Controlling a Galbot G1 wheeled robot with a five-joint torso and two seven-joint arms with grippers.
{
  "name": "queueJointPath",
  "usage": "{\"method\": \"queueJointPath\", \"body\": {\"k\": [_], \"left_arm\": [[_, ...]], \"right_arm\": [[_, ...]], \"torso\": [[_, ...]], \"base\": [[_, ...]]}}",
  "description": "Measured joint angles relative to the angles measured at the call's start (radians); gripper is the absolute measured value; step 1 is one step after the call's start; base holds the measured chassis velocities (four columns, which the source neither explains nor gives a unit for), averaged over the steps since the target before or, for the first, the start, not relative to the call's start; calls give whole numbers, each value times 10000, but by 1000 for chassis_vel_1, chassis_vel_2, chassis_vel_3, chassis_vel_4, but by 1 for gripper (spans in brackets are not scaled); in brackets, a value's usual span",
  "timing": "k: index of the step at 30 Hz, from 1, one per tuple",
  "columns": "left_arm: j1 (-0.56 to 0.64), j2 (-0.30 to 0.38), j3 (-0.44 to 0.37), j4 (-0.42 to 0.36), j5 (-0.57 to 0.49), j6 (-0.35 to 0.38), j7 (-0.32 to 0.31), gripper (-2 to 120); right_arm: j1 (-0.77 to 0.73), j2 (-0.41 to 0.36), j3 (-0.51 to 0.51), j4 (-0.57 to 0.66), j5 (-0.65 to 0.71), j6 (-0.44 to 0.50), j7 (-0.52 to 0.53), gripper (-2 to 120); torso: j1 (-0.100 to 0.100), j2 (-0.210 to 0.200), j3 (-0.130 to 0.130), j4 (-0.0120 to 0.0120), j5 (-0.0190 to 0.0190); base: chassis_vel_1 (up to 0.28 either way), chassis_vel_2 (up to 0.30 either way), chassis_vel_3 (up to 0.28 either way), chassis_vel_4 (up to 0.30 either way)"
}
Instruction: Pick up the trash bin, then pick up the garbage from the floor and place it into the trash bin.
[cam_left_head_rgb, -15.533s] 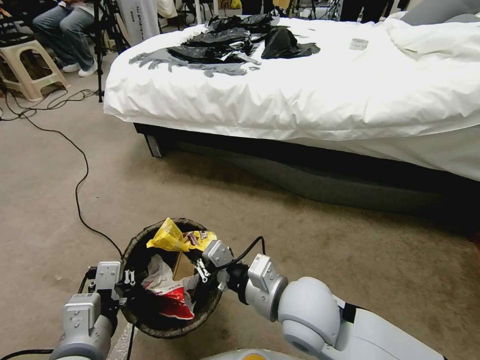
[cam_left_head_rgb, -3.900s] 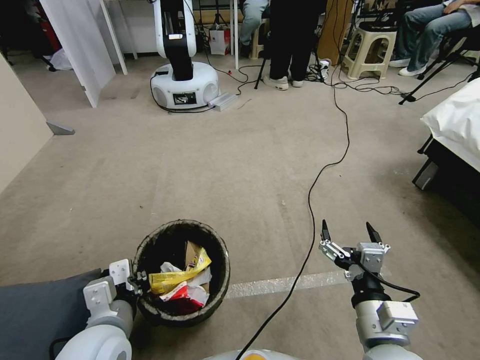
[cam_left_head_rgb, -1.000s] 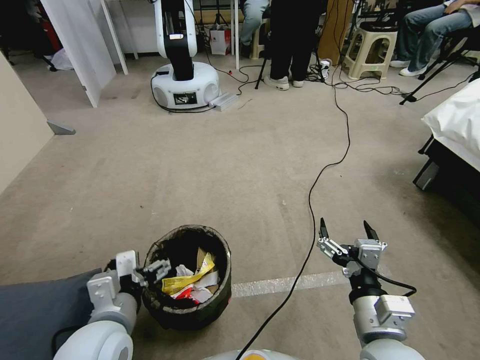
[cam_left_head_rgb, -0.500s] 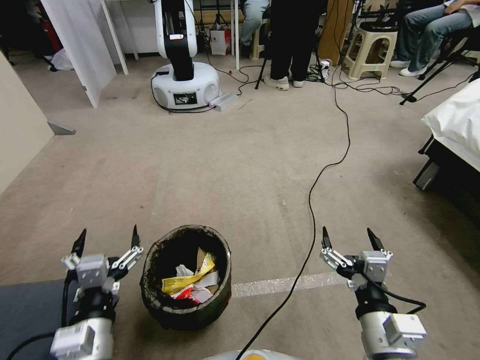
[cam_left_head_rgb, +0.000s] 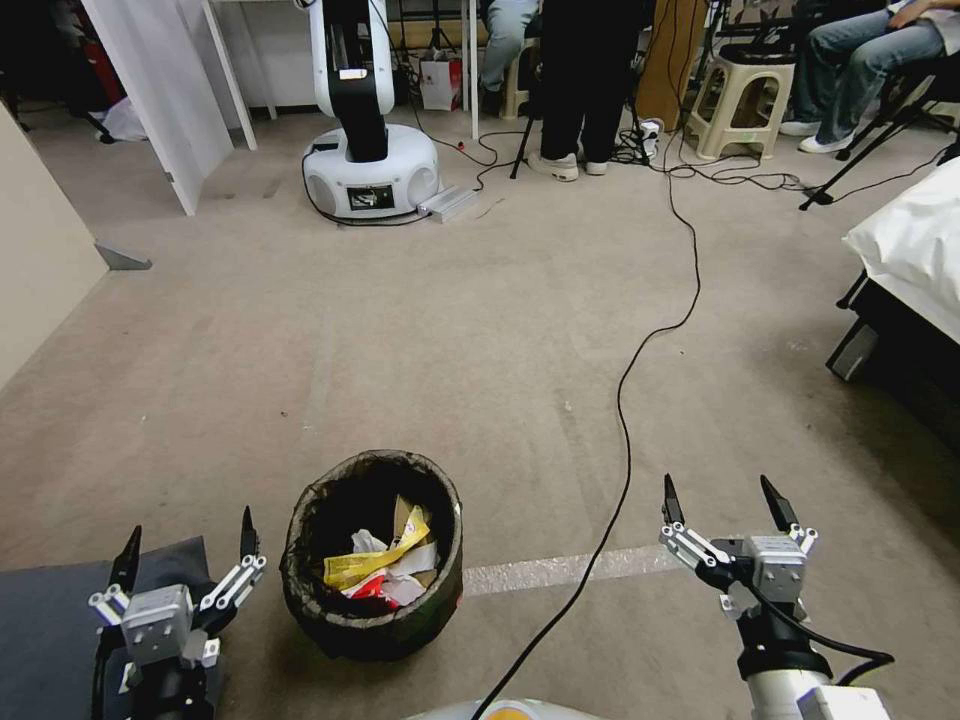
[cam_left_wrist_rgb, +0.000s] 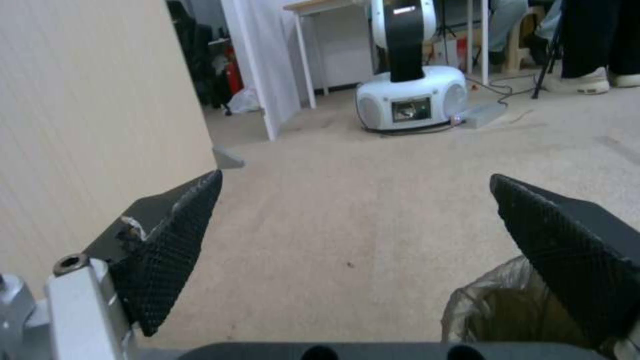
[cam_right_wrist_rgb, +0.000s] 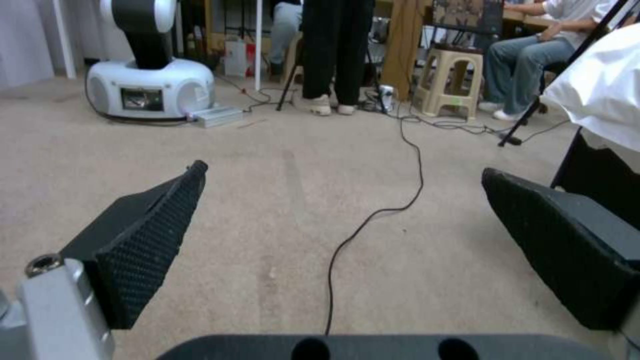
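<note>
Beige carpet floor (cam_left_head_rgb: 450, 330) looks litter-free; small round dark-lined plastic trash bin (cam_left_head_rgb: 372, 555) holds crumpled yellow, white and red garbage (cam_left_head_rgb: 380, 565); left gripper (cam_left_head_rgb: 185, 560) and right gripper (cam_left_head_rgb: 722, 505) hover with fingers spread wide, empty.

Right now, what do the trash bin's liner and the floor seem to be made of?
The trash bin seems lined with thin dark plastic film: it wrinkles around the rim, and the left wrist view shows it translucent and shiny. The floor looks like short-pile beige carpet, matte with a fine woven grain. The bin's own wall is mostly covered, so I cannot tell its material.
</note>
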Motion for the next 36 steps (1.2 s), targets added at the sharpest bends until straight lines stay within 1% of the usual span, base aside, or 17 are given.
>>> {"method": "queueJointPath", "body": {"k": [36], "left_arm": [[-52, 10, -9, 6, -26, 113, 27, 100]], "right_arm": [[38, 3, -17, 2, 10, -21, 4, 100]], "torso": [[0, 0, 1, 0, 0]], "base": [[0, 0, 0, 0]]}}
